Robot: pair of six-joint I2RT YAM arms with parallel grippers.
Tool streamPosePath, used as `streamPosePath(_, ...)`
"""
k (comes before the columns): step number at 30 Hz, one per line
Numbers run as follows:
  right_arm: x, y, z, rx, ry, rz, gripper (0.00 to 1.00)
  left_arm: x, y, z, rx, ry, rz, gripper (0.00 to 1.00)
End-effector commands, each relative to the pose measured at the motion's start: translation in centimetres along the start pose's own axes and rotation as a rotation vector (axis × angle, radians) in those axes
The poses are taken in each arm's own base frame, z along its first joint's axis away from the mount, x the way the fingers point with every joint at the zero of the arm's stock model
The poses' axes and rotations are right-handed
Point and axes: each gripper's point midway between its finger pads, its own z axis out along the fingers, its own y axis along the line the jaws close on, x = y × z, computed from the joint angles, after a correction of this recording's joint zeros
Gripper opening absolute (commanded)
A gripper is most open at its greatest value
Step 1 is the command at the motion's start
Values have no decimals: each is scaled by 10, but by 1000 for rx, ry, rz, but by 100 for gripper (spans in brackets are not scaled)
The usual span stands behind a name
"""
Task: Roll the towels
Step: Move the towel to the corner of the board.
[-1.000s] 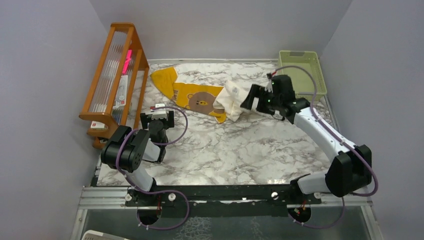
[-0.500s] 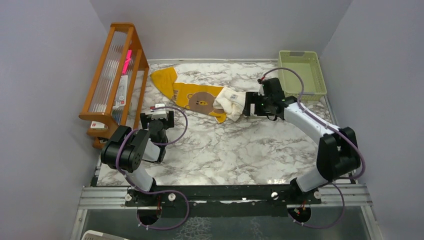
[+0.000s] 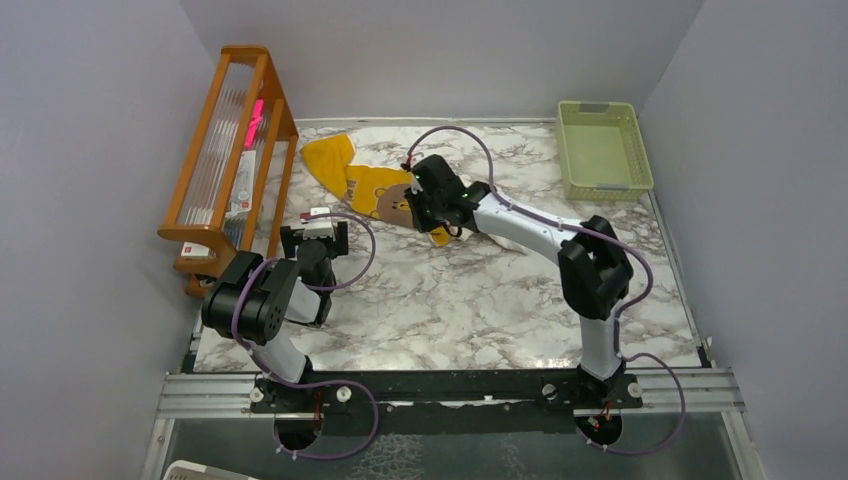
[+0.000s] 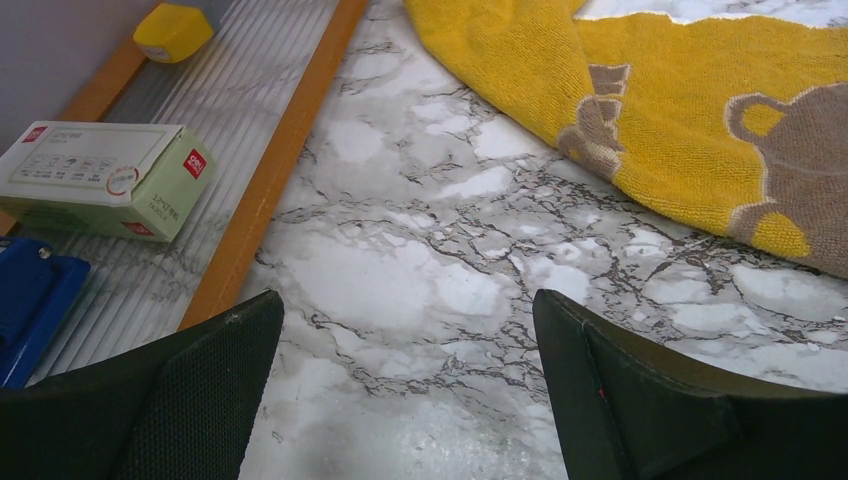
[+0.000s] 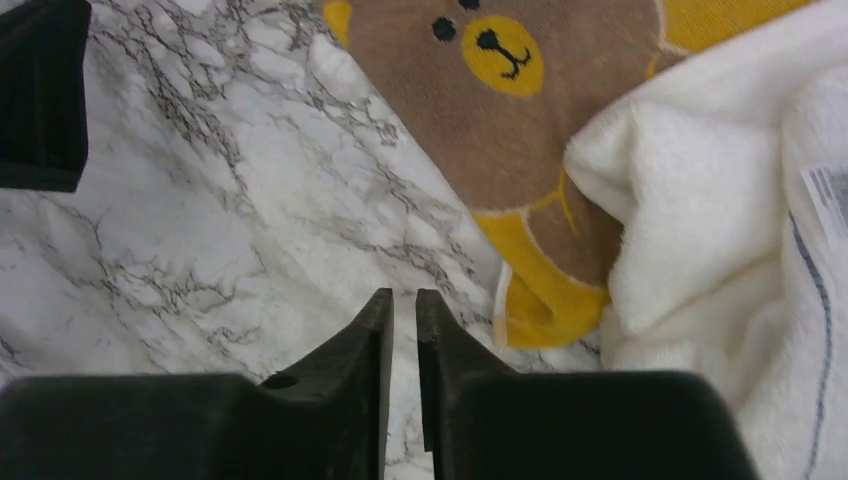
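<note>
"Where are your right fingers (image 5: 350,370)?"

"Nearly pressed together. There is only a thin slit between them and nothing in it. Their tips point down at the bare marble-patterned tabletop (image 5: 200,250). Whether they touch it, I cannot tell."

"And the towels?"

"Just to the right of those tips lies a corner of the mustard-yellow terry towel with the brown bear face (image 5: 480,90). The cream-white fluffy towel (image 5: 720,260) lies bunched over that towel's right edge. A small printed label (image 5: 828,200) and a thin blue line show on it. I grip neither towel."

"Your left fingers (image 4: 190,400)?"

"Spread wide and empty, low above the tabletop. The yellow towel's other end lies ahead of them and to the right, apart from them. To their left runs the bottom shelf of the orange-brown wooden rack (image 3: 225,140), which is ribbed clear plastic. On it sit a pale green cardboard box with a red logo (image 4: 100,180), a small yellow block (image 4: 173,30) and a blue object (image 4: 30,300)."

"And from above?"

"Both towels lie at the far middle of the tabletop, and my right arm (image 3: 530,225) reaches across to them. My left arm (image 3: 265,300) is folded near the rack. The pale green plastic basket (image 3: 603,150) stands in the far right corner, well apart from the towels."
</note>
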Motion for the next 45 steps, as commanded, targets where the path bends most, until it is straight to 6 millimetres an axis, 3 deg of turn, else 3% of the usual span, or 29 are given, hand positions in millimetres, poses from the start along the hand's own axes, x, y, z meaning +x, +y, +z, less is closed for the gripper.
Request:
streamPosePath(1,-3,12,38,-38,39,-10,8,-12,2,4,-19,-42,-21,99)
streamPosePath(6,-20,12,81,-11,40,-44,3,-11,2,4,-19,-40,-21,99)
streamPosePath(12,-44,-13,139,17,36,-37,3,-12,2,4,-19,-41,-22,99)
streamPosePath(16,-66,-54,166,-39,-16,91,4,-12,2,4,-20,-41,-21,99)
streamPosePath(20,-82,-124,176,-31,-96,234,4,-12,2,4,-20,-42,-22,99)
streamPosePath(23,-108,-170,164,-2,-183,269,8,-12,2,4,-20,-41,-21,99)
streamPosePath(25,-134,-195,148,3,-269,262,19,-12,3,4,-20,-41,-21,99)
streamPosePath(29,-191,-205,94,-47,-426,190,57,-12,2,4,-19,-41,-21,99)
streamPosePath(32,-211,-203,51,-56,-466,151,66,-12,2,4,-19,-42,-21,99)
streamPosePath(34,-203,-200,31,-45,-447,147,67,-12,2,4,-19,-41,-22,99)
streamPosePath(37,-177,-196,3,-7,-404,169,67,-12,2,4,-19,-42,-22,99)
streamPosePath(41,-116,-185,-22,12,-364,204,67,-12,2,4,-18,-41,-22,99)
streamPosePath(45,-58,-158,-47,-4,-312,242,68,-12,2,4,-19,-41,-21,99)
